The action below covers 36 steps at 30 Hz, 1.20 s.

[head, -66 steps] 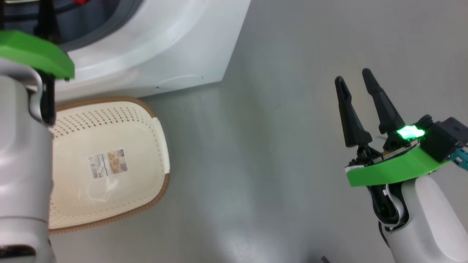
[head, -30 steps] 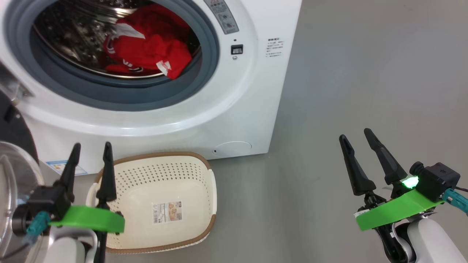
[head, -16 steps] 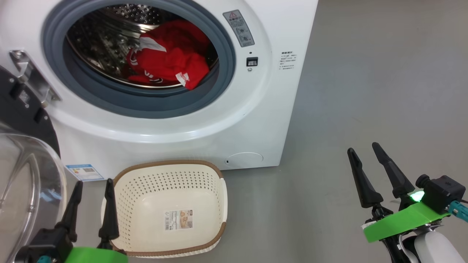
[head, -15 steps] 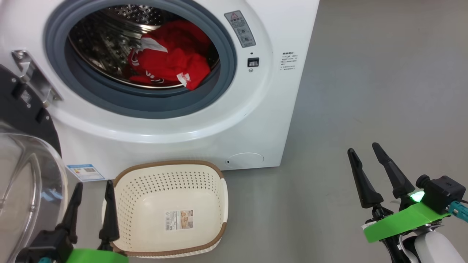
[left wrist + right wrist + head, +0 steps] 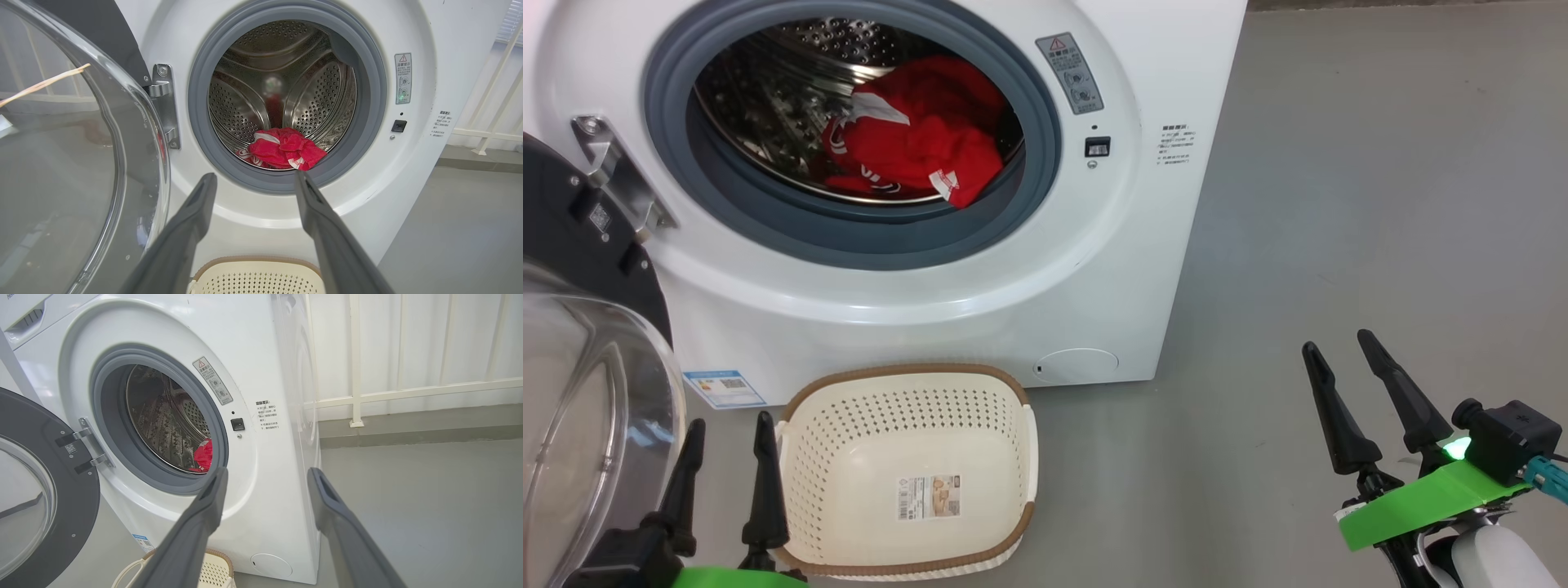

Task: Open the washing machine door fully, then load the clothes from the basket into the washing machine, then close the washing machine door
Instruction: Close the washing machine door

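- Since half a second ago the whole head view has slid a little, so the camera has moved; within it the left gripper (image 5: 729,421) now sits lower against the bottom left edge, whereas 2.2 s ago that arm was raised at the upper left by the drum opening
- Its two dark fingers stand moderately apart with nothing between them; they rise just left of the basket (image 5: 898,373), the nearer finger overlapping the basket's left rim in the picture, and contact cannot be judged
- At the lower right, the right gripper (image 5: 1336,341) is spread about as far and also empty, over grey floor (image 5: 1339,204), well apart from basket and machine
- Up in the upper centre, the clothes (image 5: 915,151) lie as a red heap in the bottom of the steel drum of the washing machine (image 5: 980,327), well apart from both grippers, a white tag at the heap's front edge near the grey ring
- From the left wrist view the heap shows just above and between the two fingertips, farther back
- At the left edge, the washing machine door (image 5: 580,392) stands swung open, glass bowl just beside the left gripper
- On the floor before the machine, bottom centre, the basket shows a paper label (image 5: 929,497) on its bottom
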Motion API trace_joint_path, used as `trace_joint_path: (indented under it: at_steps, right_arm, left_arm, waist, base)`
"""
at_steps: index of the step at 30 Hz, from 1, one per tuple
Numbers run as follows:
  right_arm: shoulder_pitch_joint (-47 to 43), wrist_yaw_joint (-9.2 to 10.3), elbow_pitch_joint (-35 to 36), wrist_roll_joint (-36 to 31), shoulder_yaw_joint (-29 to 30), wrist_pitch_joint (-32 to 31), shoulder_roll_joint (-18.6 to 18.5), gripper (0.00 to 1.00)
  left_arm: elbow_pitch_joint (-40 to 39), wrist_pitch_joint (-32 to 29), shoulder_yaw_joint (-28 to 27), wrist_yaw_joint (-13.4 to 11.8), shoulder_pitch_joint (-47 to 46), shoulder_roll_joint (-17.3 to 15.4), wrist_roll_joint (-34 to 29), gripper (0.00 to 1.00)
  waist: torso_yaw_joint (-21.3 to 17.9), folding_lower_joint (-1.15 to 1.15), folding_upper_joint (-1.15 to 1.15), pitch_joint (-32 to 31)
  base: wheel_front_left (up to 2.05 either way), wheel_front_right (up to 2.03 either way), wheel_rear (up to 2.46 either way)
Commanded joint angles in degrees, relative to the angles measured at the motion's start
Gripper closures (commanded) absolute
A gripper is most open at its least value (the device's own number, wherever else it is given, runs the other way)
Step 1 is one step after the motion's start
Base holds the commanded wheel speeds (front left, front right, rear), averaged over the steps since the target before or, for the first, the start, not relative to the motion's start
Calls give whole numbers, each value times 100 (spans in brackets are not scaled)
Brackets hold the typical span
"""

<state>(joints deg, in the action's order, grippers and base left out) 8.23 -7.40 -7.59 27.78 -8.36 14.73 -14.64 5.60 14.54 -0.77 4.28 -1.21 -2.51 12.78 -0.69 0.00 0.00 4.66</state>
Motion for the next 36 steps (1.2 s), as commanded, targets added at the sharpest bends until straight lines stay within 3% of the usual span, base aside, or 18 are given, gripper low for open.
trace_joint_path:
  at_steps: [1, 36]
  right_arm:
    - [16, -9, 116, -46, -104, 27, -72, 0]
    - [42, -9, 115, -15, -131, 27, -97, 0]
  left_arm:
    - [-155, 46, -198, -33, -37, -48, 59, 0]
    - [-26, 46, -235, -18, -137, -37, 255, 0]
  waist:
    - [-11, 0, 0, 1]
    - [-8, 0, 0, 96]
  base:
    - [0, 0, 0]
    - [-2, 2, 0]
